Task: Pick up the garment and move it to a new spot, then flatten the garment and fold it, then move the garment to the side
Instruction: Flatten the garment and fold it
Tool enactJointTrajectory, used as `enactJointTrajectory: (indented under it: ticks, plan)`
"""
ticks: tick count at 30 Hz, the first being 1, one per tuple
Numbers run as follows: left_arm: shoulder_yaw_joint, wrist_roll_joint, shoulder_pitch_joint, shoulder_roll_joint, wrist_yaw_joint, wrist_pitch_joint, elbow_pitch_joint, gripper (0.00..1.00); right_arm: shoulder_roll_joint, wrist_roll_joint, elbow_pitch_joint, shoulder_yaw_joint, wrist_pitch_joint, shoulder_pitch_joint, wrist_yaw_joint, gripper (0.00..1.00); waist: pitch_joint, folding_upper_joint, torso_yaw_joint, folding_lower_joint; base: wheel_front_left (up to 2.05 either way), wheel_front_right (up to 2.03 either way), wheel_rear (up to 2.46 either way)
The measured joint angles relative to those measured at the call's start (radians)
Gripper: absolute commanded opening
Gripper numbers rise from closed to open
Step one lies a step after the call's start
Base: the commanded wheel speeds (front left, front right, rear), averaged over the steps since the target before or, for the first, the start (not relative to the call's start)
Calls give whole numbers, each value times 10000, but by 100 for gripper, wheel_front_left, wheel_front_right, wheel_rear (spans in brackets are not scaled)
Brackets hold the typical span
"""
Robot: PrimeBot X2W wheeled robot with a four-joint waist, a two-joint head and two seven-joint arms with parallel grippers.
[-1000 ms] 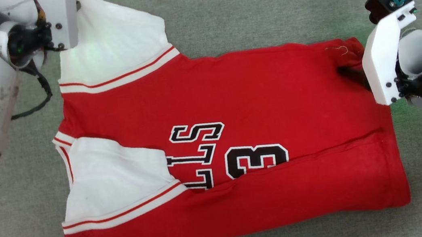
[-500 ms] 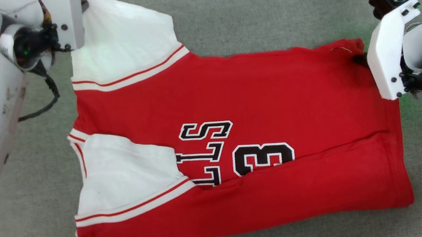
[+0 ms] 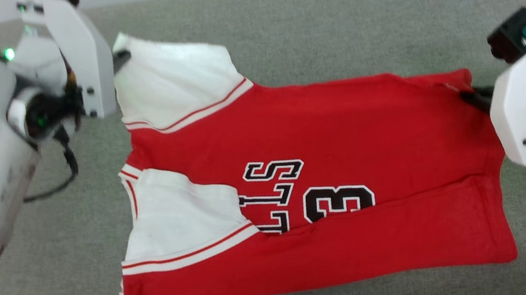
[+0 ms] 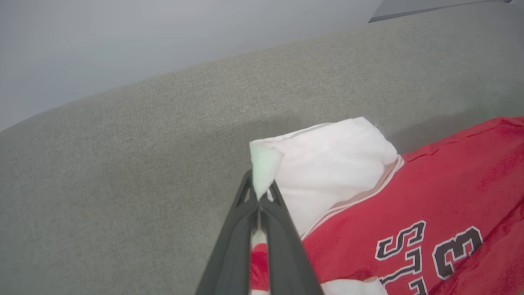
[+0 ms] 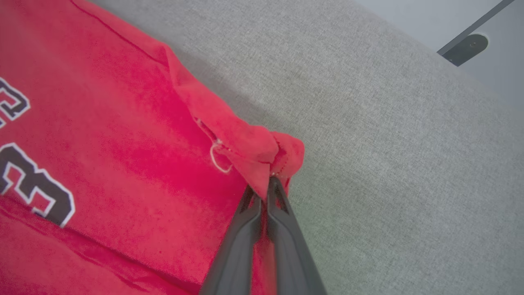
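A red jersey shirt with white short sleeves, red-and-white striped trim and a black-and-white outlined number print lies spread across a grey woven fabric surface. It is partly folded: the near long edge is turned up over the lower part of the print, and the near white sleeve lies across the start of the letters. The left gripper has its two dark fingers pressed together on the tip of the far white sleeve, which is held up well off the surface. The right gripper pinches the bunched far red corner at the hem end, fingers closed tight on the cloth. The arms stand outside the shirt, one at each end. A black cable loops below the left wrist, beside the shirt but apart from it. A dark metal bar shows beyond the surface's far edge, against a pale wall.
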Motion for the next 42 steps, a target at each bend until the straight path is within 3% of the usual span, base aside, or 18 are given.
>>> enactJointTrajectory:
  ticks: [6, 16, 20, 23, 25, 26, 27, 28, 29, 30, 31, 42]
  plan:
    - [-63, -332, 1428, 997, 894, 253, -2176, 0, -539, 382, -832, 8, -364, 1074, 0, 0, -476, 0, 146, 0, 0, 0, 0]
    - [50, -1310, 4079, 3051, 3457, 616, -6406, 0, -934, 665, -1816, -711, -320, 3063, 0, 0, -955, 0, 321, 0, 0, 0, 0]
    - [8, -1802, 5044, 3532, 4270, 704, -7438, 0, -911, 769, -2029, -974, -105, 3847, 0, 0, -1070, 0, 323, 0, 0, 0, 0]
    - [-82, -2082, 5610, 3737, 4604, 717, -7850, 0, -826, 765, -2155, -1133, 8, 4289, 0, 0, -1140, 0, 319, 0, 0, 0, 0]
    - [-161, -2203, 5869, 3745, 4684, 717, -7940, 9, -756, 686, -2184, -1214, 46, 4488, 0, 0, -1180, 0, 315, 0, 0, 0, 0]
    - [-192, -2242, 5967, 3720, 4686, 713, -7958, 18, -715, 633, -2186, -1250, 107, 4543, 0, 0, -1203, 0, 315, 0, 0, 0, 0]
    - [-203, -2240, 6038, 3707, 4713, 663, -7937, 31, -652, 558, -2184, -1306, 121, 4593, 0, 15, -1227, 0, 312, 0, 0, 0, 0]
    - [-199, -2249, 6069, 3691, 4746, 614, -7889, 37, -575, 523, -2178, -1360, 209, 4628, 0, 24, -1250, 0, 305, 0, 0, 0, 0]
    - [-196, -2301, 6076, 3662, 4771, 616, -7825, 44, -508, 479, -2155, -1396, 301, 4650, 0, 42, -1275, 0, 301, 0, 0, 0, 0]
    - [-222, -2303, 6081, 3639, 4775, 633, -7785, 58, -449, 460, -2134, -1452, 403, 4691, 0, 100, -1304, 0, 301, 0, 0, 0, 0]
    - [-249, -2247, 6080, 3618, 4780, 625, -7747, 100, -410, 382, -2130, -1503, 489, 4735, 0, 100, -1339, 0, 301, 0, 0, 0, 0]
    - [-364, -2261, 6044, 3737, 4963, 1024, -7751, 100, -255, 326, -2614, -2215, 1480, 5240, 0, 100, -1975, 0, 331, 0, 0, 0, 0]
